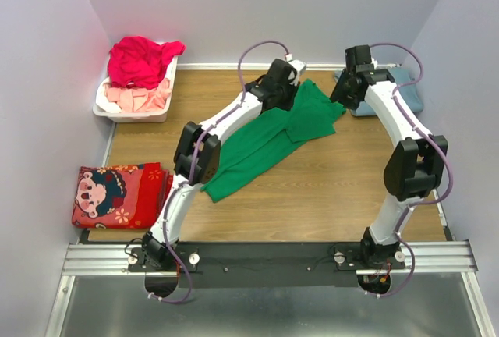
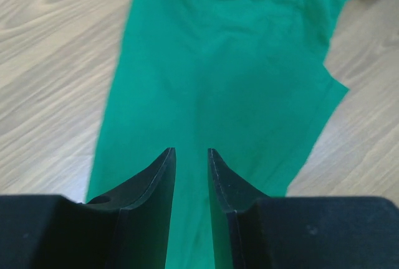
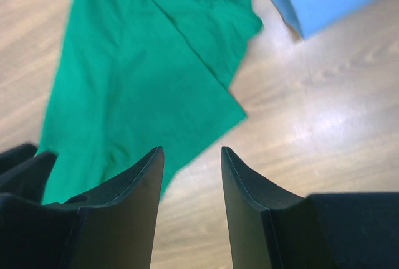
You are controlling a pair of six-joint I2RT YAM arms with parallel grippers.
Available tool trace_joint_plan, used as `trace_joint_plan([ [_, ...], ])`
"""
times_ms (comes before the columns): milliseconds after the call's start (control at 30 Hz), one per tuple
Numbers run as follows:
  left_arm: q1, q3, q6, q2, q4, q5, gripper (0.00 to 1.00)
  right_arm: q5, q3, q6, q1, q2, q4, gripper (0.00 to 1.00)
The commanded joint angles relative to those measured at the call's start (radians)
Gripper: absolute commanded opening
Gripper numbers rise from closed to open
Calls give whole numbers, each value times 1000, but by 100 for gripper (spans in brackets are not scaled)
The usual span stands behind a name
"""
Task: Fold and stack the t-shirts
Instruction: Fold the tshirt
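Observation:
A bright green t-shirt lies spread on a slant across the wooden table, one sleeve toward the back right. My left gripper hovers over its far end. In the left wrist view its fingers stand a little apart, with the green t-shirt flat below and nothing between them. My right gripper hangs beside the shirt's right sleeve. Seen from the right wrist, this gripper is open over bare wood, just off the green t-shirt's edge. A blue-grey t-shirt lies at the back right, partly behind the right arm.
A white basket at the back left holds a magenta-red t-shirt on top of pale pink cloth. A red patterned folded cloth lies at the left edge. Walls close in the table on three sides.

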Motion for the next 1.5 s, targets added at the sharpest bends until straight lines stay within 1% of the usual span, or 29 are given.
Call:
trace_joint_plan([
  [0,-62,117,51,50,-4,-1,37,23,-114,25,5,-105,-8,52],
  [100,-83,122,51,82,-13,-38,38,-3,-171,34,6,-139,-10,52],
  [233,-112,122,40,130,-41,-141,41,-40,-228,50,6,-173,-8,52],
  [267,-120,122,34,150,-44,-161,50,-45,-237,51,6,-177,-8,52],
  [367,-126,137,12,182,-59,-221,58,-54,-269,54,5,-207,-7,52],
  [467,-128,163,-11,216,-67,-260,59,-57,-298,56,5,-234,-7,52],
  [600,-126,237,-31,263,-92,-296,59,-56,-335,62,6,-268,-4,52],
  [700,-125,243,-44,286,-95,-319,59,-57,-358,67,5,-285,-4,52],
  [867,-116,260,-78,335,-154,-366,58,-72,-376,74,6,-308,-4,52],
  [933,-108,297,-124,357,-211,-403,57,-91,-379,58,5,-311,-4,52],
  [1000,-79,321,-168,378,-246,-409,53,-112,-386,50,6,-311,-4,52],
  [1033,-67,318,-228,381,-275,-417,51,-120,-395,39,6,-312,-4,52],
  [1067,-35,315,-247,382,-283,-414,49,-134,-401,38,5,-312,-4,52],
  [1133,-7,303,-291,382,-305,-422,46,-148,-422,22,6,-312,-4,52],
  [1300,49,297,-301,365,-294,-423,45,-165,-467,15,8,-312,-2,52],
  [1467,53,272,-255,334,-191,-313,45,-175,-479,8,20,-305,-4,51],
])
